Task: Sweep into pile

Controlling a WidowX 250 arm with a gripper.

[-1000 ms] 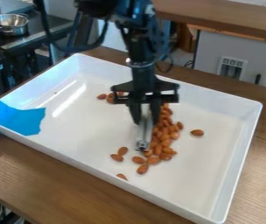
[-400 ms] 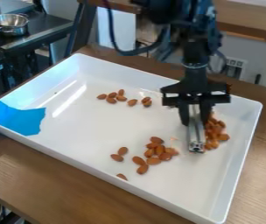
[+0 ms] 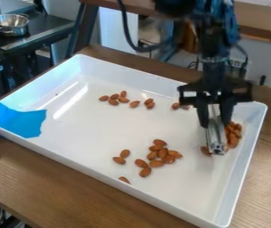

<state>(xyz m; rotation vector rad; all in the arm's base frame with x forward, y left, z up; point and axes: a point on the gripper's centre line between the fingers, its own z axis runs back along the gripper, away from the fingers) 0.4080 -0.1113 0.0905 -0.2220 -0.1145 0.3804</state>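
Over the right part of the white tray [image 3: 132, 190] hangs my gripper [image 3: 214, 116], shut on a metal bar [image 3: 216, 139] whose lower end is down at the tray floor. Just right of the bar, almonds [image 3: 234, 135] are bunched near the right wall, partly hidden by bar and gripper. One almond [image 3: 206, 151] lies at the bar's left side. Loose almonds [image 3: 162, 153] form a cluster in the front middle, with a few more to their left. Further back, a scattered row of almonds [image 3: 123, 99] runs from the left towards the gripper.
Blue tape [image 3: 18, 120] covers the tray's left corner and rim. The tray's raised walls surround the work area on a wooden table [image 3: 60, 178]. A metal bowl [image 3: 10, 24] stands on a dark counter at the back left.
The gripper and bar have moved right across the tray, bringing a bunch of almonds towards the right wall. The front cluster and back row were left behind.
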